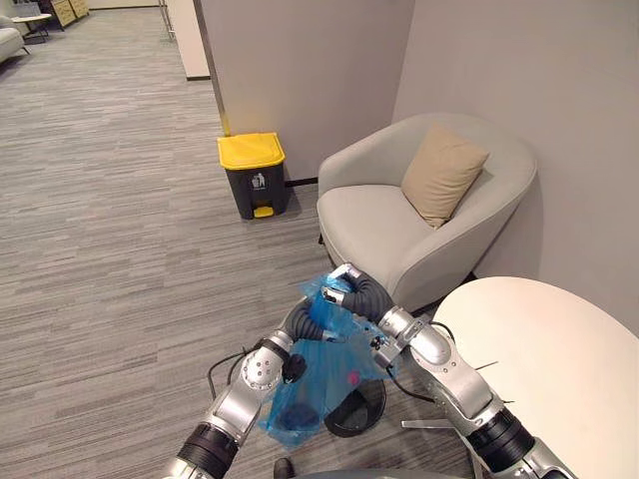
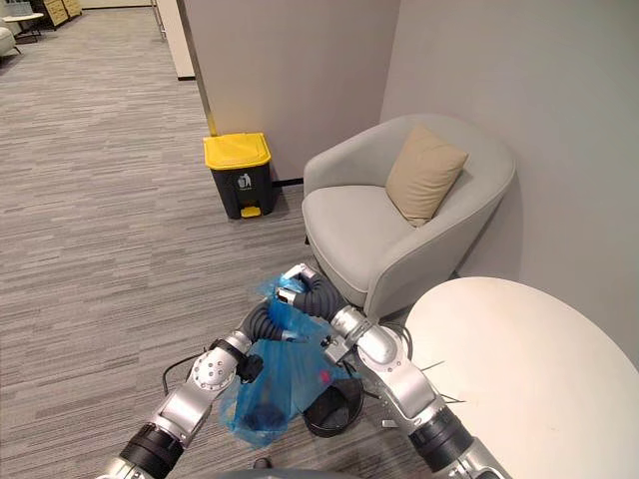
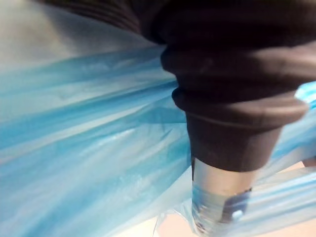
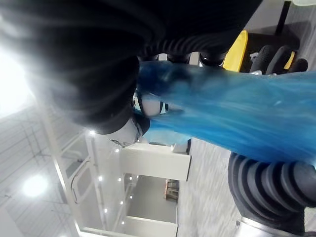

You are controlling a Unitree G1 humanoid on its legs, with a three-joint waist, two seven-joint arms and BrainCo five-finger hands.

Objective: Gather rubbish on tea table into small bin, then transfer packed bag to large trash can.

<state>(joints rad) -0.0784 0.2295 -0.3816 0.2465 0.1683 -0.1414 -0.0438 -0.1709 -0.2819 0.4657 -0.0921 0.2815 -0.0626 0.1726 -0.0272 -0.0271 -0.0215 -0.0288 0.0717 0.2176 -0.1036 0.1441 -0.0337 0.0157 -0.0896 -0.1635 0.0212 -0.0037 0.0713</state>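
Note:
A blue plastic bag (image 1: 315, 384) with dark rubbish in its bottom hangs above the floor between my two hands. My right hand (image 1: 349, 286) is at the bag's top, fingers curled round the bunched plastic. My left hand (image 1: 308, 321) sits just below and to the left, pressed into the bag's folds (image 3: 89, 148). A small black bin (image 1: 357, 407) stands on the floor right under the bag. The large dark trash can (image 1: 254, 175) with a yellow lid stands by the wall further off, its lid closed.
A grey armchair (image 1: 399, 230) with a beige cushion (image 1: 439, 172) stands against the wall to the right of the can. The round white tea table (image 1: 559, 369) is at my near right. Open grey carpet floor (image 1: 110, 249) stretches to the left.

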